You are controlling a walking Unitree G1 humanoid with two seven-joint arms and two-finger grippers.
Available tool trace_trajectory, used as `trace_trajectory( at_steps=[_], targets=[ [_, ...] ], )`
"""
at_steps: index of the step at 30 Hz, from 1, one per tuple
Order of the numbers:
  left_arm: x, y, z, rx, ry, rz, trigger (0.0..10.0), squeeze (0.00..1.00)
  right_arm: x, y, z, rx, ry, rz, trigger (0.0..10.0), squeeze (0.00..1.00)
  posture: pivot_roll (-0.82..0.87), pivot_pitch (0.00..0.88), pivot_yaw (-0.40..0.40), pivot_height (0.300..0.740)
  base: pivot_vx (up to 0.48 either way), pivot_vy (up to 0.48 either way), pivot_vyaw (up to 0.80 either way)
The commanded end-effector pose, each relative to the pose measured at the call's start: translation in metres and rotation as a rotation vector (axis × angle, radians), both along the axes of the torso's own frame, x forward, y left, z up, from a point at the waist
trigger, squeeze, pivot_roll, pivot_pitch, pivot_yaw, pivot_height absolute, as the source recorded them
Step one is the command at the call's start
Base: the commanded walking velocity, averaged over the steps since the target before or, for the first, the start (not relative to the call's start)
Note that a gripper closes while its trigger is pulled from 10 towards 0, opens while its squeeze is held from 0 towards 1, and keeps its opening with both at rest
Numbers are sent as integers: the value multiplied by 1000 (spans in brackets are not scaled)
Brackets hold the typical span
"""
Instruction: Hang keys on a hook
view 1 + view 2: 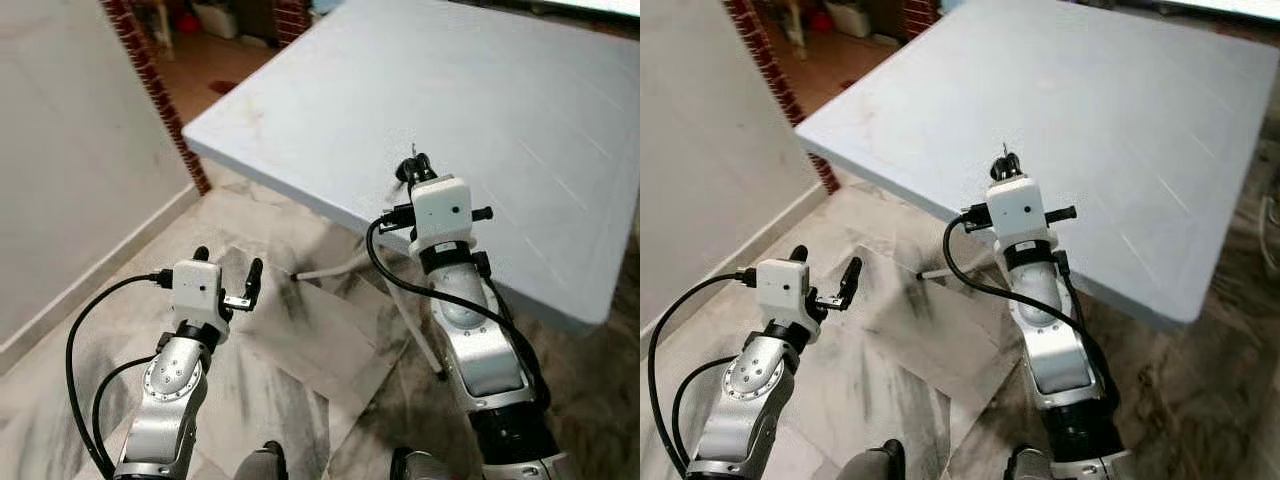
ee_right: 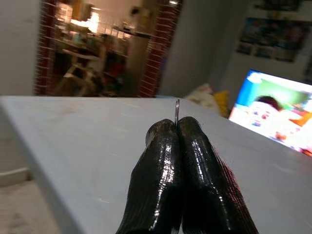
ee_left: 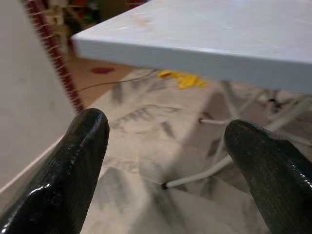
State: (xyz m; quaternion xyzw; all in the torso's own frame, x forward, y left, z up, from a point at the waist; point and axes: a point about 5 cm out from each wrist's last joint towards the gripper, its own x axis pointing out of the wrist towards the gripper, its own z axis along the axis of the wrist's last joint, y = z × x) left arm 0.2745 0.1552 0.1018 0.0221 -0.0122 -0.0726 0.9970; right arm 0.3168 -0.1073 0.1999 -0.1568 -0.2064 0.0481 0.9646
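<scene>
My right gripper [image 1: 415, 166] is raised over the near edge of a pale grey table [image 1: 500, 90], and its two black fingers [image 2: 165, 161] are pressed together. A thin metal sliver of the keys [image 2: 177, 111] sticks up between the tips; the rest of the keys is hidden inside the grip. My left gripper [image 1: 229, 262] is at about table height above the marble floor, left of the table. It is open and nothing lies between its fingers [image 3: 85, 146].
A white wall [image 1: 60, 150] and a red brick pillar [image 1: 150, 80] close off the left side. White table legs [image 1: 340, 268] cross the floor under the table. Something yellow [image 3: 185, 79] lies on the floor beneath it. A lit screen [image 2: 278, 109] glows beyond the table.
</scene>
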Motion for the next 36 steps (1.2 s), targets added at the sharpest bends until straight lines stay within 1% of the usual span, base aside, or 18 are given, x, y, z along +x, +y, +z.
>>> trace_trajectory(
  at_steps=[1,8,16,21,28,32,36],
  targets=[
    [-3,5,-6,20,18,16,10000,0,-3,8,5,2,-6,46,10000,0,-36,159,58,740,0,0,800],
    [2,5,-8,24,27,43,10000,0,-4,13,7,11,7,78,10000,0,-40,164,57,740,0,0,800],
    [17,8,-2,19,13,64,10000,0,-7,16,4,32,26,91,10000,0,-46,173,64,740,0,0,800],
    [20,8,2,5,5,72,10000,0,-8,15,3,38,33,88,10000,0,-48,174,65,740,0,0,800],
    [20,5,2,1,3,58,10000,0,-9,14,3,54,37,85,10000,0,-46,180,70,740,0,0,800],
    [20,2,4,-4,0,36,10000,0,-10,14,3,65,29,83,10000,0,-46,182,78,740,418,0,675],
    [22,-1,7,-17,-5,17,10000,0,-11,11,0,64,29,62,10000,0,-50,187,88,740,458,0,0]
  ],
)
